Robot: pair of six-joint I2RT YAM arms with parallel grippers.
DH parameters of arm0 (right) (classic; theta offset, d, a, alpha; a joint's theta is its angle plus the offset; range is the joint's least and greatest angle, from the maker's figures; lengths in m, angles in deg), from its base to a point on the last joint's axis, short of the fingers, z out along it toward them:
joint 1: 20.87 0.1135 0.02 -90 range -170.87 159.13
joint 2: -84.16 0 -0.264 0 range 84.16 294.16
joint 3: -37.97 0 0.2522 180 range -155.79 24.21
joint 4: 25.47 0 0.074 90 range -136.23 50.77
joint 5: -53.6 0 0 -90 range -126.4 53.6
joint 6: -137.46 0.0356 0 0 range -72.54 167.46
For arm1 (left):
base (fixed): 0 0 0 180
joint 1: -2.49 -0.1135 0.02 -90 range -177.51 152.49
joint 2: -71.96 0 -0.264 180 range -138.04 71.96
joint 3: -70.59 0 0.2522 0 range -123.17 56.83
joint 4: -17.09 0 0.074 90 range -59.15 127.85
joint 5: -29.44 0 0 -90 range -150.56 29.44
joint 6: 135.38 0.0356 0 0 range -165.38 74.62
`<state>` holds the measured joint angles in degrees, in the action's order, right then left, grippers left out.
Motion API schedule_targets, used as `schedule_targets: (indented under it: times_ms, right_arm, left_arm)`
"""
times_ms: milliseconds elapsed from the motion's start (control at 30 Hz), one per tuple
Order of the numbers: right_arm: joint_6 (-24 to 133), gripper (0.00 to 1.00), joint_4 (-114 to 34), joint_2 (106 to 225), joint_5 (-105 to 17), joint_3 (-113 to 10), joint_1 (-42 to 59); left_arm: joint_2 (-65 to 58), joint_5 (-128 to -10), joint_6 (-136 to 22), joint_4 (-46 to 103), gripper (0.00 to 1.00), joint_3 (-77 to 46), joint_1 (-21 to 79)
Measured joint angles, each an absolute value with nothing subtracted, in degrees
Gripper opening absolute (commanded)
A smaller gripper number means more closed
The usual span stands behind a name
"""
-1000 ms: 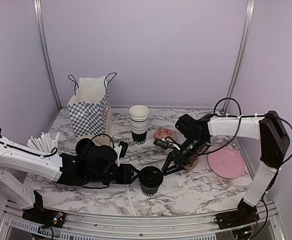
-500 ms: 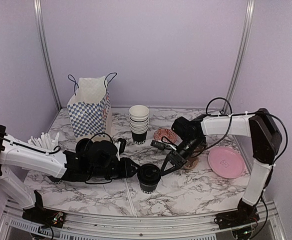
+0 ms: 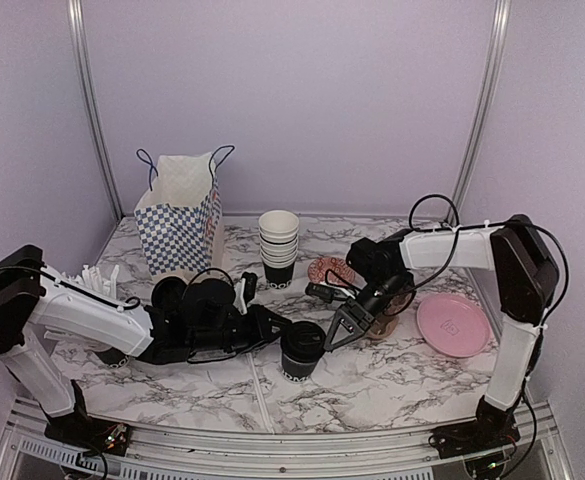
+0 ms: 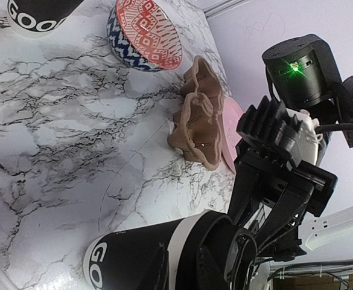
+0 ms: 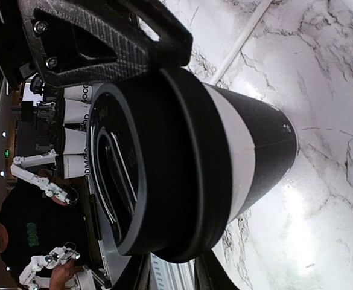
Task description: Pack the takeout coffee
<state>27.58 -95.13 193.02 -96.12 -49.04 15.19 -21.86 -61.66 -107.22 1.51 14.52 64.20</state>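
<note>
The takeout coffee [image 3: 300, 352], a small black cup with white print and a black lid, stands near the table's front middle. It fills the bottom of the left wrist view [image 4: 134, 260] and most of the right wrist view [image 5: 248, 139]. My left gripper [image 3: 277, 335] reaches in low from the left. Its dark fingers [image 4: 211, 266] lie against the cup's rim and lid, and their grip is unclear. My right gripper [image 3: 335, 334] is open just right of the lid, with the lid's edge by its fingertips [image 5: 209, 275].
A checked paper bag [image 3: 180, 215] stands at the back left and a stack of cups [image 3: 278, 248] behind the coffee. A patterned bowl [image 3: 330, 268], a brown paper carrier [image 4: 197, 127] and a pink plate [image 3: 452, 325] lie to the right. White sticks [image 3: 87, 285] lie at the left.
My left arm has swung its rear link in towards the table and pushed further right. The cup has shifted slightly away from the front edge. My right gripper has turned slightly beside the lid.
</note>
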Motion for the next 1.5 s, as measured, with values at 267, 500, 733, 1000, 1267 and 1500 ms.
schedule_targets:
  times_ms: [267, 500, 733, 1000, 1267, 1500]
  right_arm:
    - [29.5, 0.19, -95.9, 193.0, -96.0, -49.2, 14.9]
    - [28.8, 0.21, -97.6, 193.4, -95.9, -50.2, 15.5]
    - [24.8, 0.36, -97.5, 191.9, -93.0, -50.9, 15.5]
    - [22.3, 0.40, -94.3, 188.7, -89.7, -50.9, 15.5]
    - [21.9, 0.38, -94.1, 187.5, -87.7, -50.9, 15.0]
    - [21.1, 0.37, -94.1, 187.5, -87.3, -50.9, 14.8]
  left_arm:
    - [-22.7, -62.1, -109.7, -6.2, 0.14, 17.6, 64.6]
    - [-20.6, -58.4, -108.6, -4.3, 0.22, 17.9, 66.8]
    - [-16.8, -53.3, -102.8, 7.9, 0.32, 15.2, 69.6]
    - [-17.0, -53.0, -95.2, 18.8, 0.48, 9.4, 71.9]
    - [-16.1, -49.0, -89.4, 24.9, 0.58, 6.4, 71.9]
    - [-13.9, -46.4, -87.4, 28.3, 0.58, 5.9, 71.9]
